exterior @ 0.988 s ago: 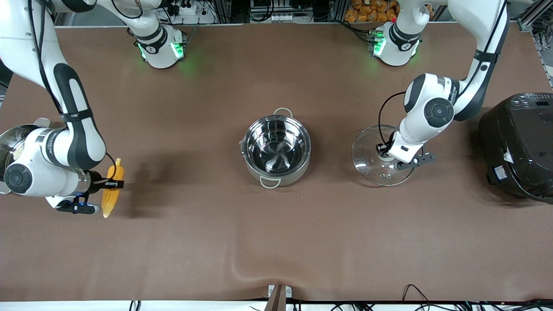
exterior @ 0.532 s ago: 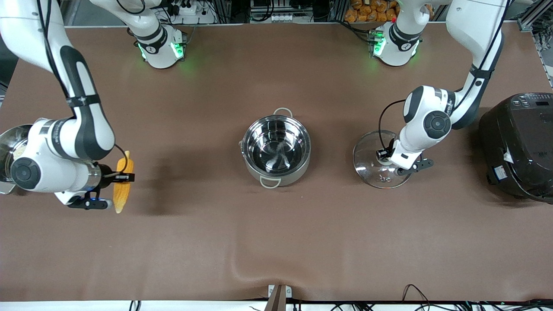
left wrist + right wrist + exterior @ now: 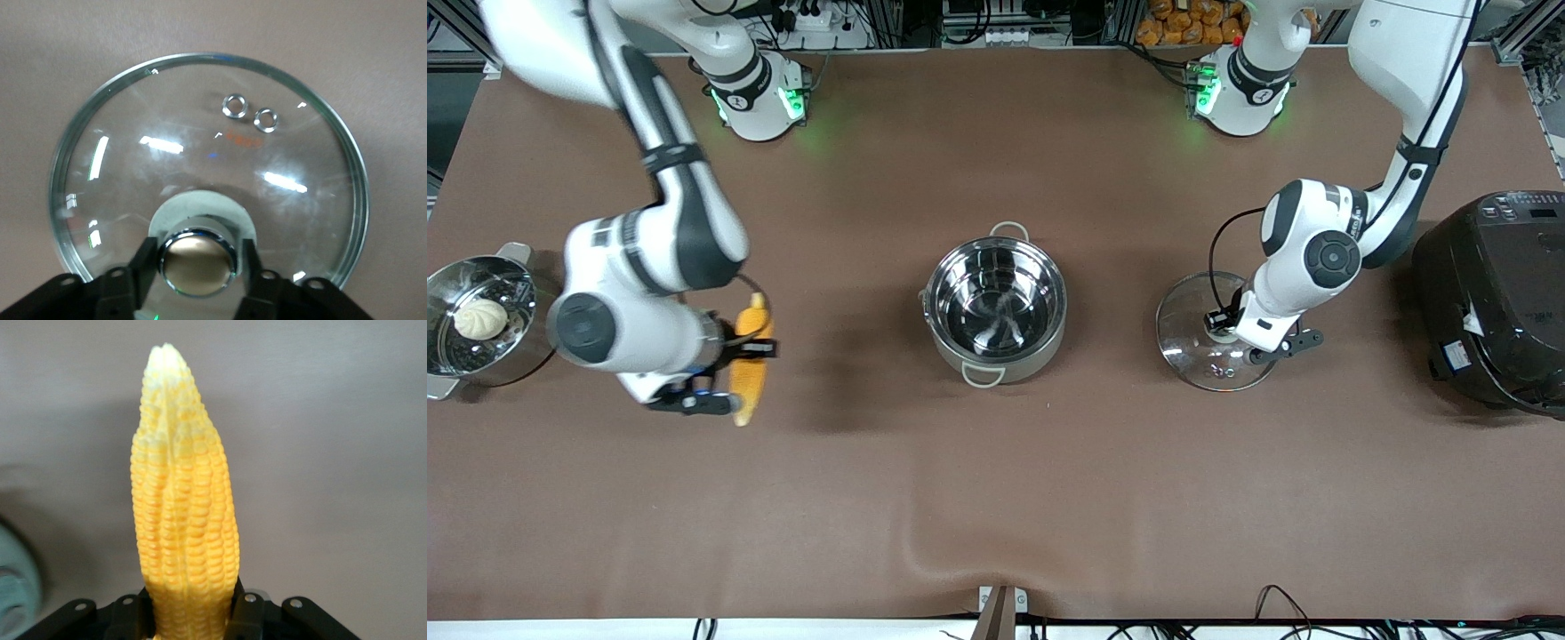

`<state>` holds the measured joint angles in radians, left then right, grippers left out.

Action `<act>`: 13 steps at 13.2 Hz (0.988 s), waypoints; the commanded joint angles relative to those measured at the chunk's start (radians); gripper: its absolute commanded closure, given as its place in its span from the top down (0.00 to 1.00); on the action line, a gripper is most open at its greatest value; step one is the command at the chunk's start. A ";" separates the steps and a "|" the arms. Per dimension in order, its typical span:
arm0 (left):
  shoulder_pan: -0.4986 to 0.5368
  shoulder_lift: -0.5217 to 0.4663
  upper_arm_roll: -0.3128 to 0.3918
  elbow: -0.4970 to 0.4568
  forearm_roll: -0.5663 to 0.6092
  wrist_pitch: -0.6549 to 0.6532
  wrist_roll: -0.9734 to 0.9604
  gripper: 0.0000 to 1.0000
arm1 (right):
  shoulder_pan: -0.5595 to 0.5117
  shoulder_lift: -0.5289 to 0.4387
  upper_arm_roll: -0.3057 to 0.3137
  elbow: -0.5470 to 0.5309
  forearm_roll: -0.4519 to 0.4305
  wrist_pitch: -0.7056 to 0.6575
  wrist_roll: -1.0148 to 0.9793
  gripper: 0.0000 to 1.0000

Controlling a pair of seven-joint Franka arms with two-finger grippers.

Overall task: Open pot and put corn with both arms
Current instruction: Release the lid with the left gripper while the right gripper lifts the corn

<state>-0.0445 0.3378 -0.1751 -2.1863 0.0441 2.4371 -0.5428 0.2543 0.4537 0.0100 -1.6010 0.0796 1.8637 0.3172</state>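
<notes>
The steel pot (image 3: pixel 1040 348) stands uncovered and empty at the table's middle. Its glass lid (image 3: pixel 1190 348) lies flat on the table toward the left arm's end. My left gripper (image 3: pixel 1224 327) is down over the lid (image 3: pixel 200 153). Its fingers stand on either side of the copper-coloured knob (image 3: pixel 197 261), slightly parted from it, so the left gripper (image 3: pixel 199 245) is open. My right gripper (image 3: pixel 752 354) is shut on the yellow corn (image 3: pixel 749 382), held above the table between the steamer pot and the pot. In the right wrist view the corn (image 3: pixel 183 520) sticks out from the right gripper (image 3: pixel 190 607).
A steamer pot (image 3: pixel 443 354) with a white bun (image 3: pixel 480 317) stands at the right arm's end. A large black rice cooker (image 3: pixel 1494 302) stands at the left arm's end. The brown cloth has a fold (image 3: pixel 925 533) near the front edge.
My right arm has carried the corn from beside the steamer pot toward the pot. My left gripper has loosened its hold on the lid's knob, and the lid rests on the table.
</notes>
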 commanded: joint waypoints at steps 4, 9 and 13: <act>0.011 -0.131 -0.009 0.202 0.000 -0.322 0.010 1.00 | 0.147 0.020 -0.012 0.095 0.028 -0.017 0.114 0.00; 0.015 -0.166 -0.001 0.497 -0.001 -0.656 0.014 1.00 | 0.236 0.107 -0.012 0.198 0.095 -0.035 0.189 0.00; 0.015 -0.168 0.000 0.647 -0.001 -0.792 0.015 1.00 | 0.324 0.197 -0.015 0.348 0.092 -0.103 0.213 0.00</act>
<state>-0.0361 0.1492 -0.1703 -1.6200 0.0441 1.7109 -0.5428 0.5406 0.5903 0.0095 -1.3604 0.1549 1.8046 0.5026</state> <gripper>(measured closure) 0.000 0.626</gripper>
